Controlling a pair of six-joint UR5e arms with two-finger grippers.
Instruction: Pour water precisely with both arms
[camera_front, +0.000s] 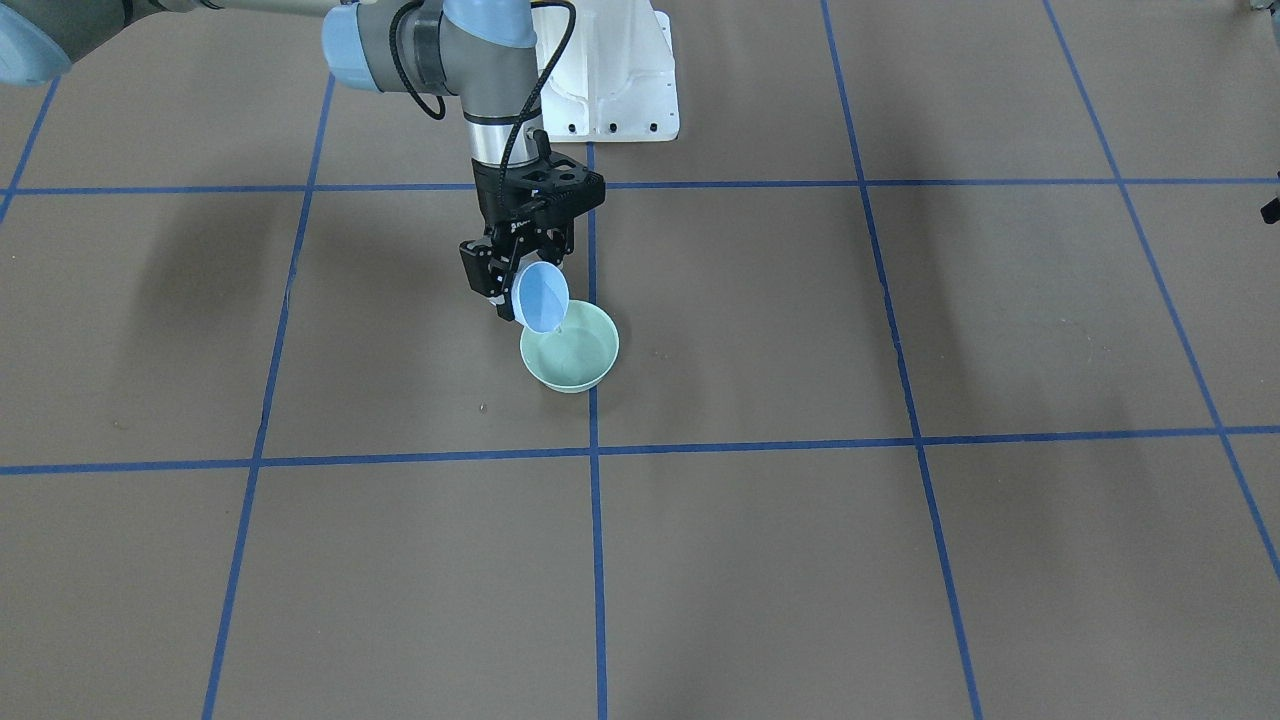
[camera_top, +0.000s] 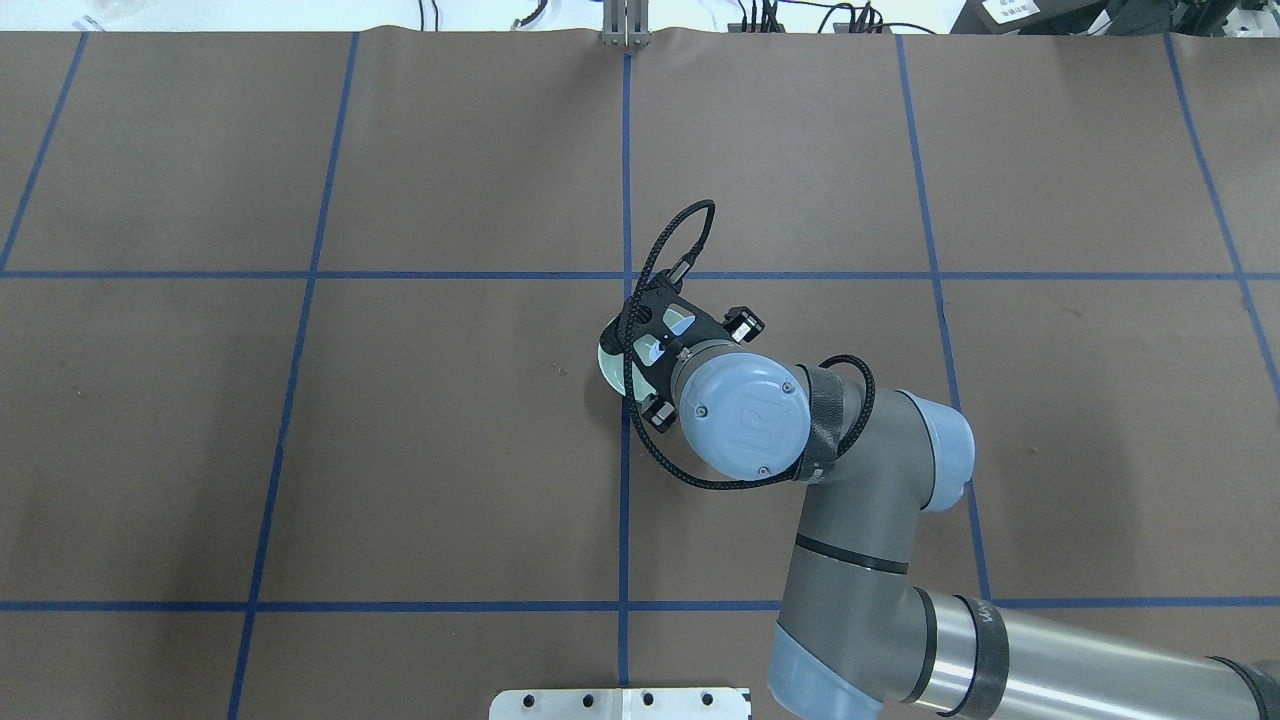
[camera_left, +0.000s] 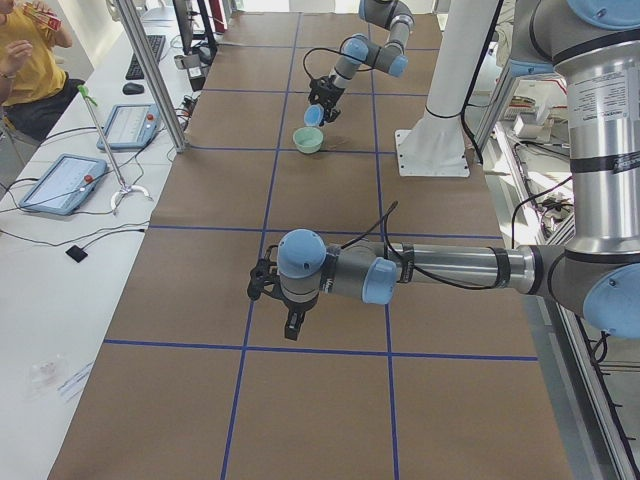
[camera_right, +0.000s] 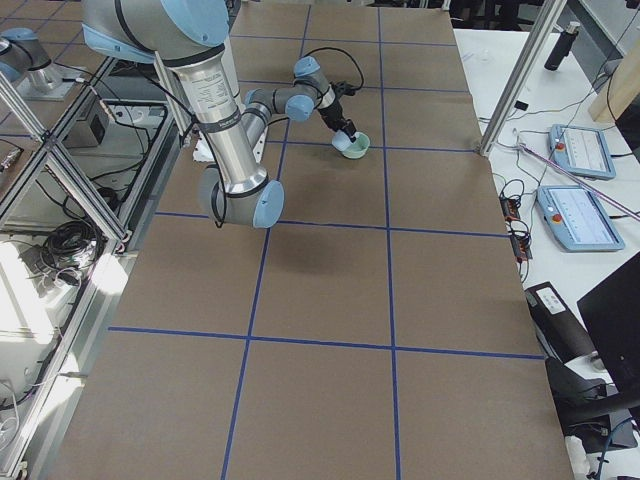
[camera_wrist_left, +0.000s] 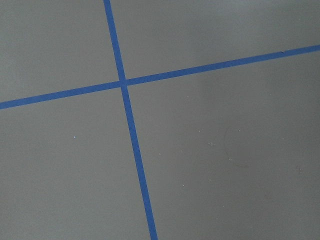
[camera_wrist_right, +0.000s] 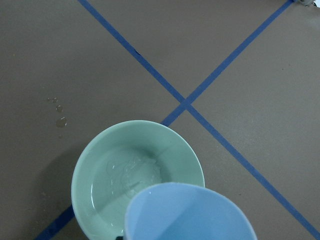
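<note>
right claw (camera_front: 517, 272) grips a tilted light blue cup (camera_front: 541, 297) over the rim of a mint green bowl (camera_front: 572, 362) holding water, which stands on a blue tape line (camera_front: 597, 560) of the brown surface (camera_front: 900, 560). left claw (camera_left: 270, 290) hovers well apart, open or closed i cannot tell.

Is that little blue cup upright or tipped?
Tipped: the blue cup leans, mouth turned down toward the green bowl, its lip over the rim; water lies in the bowl.
</note>
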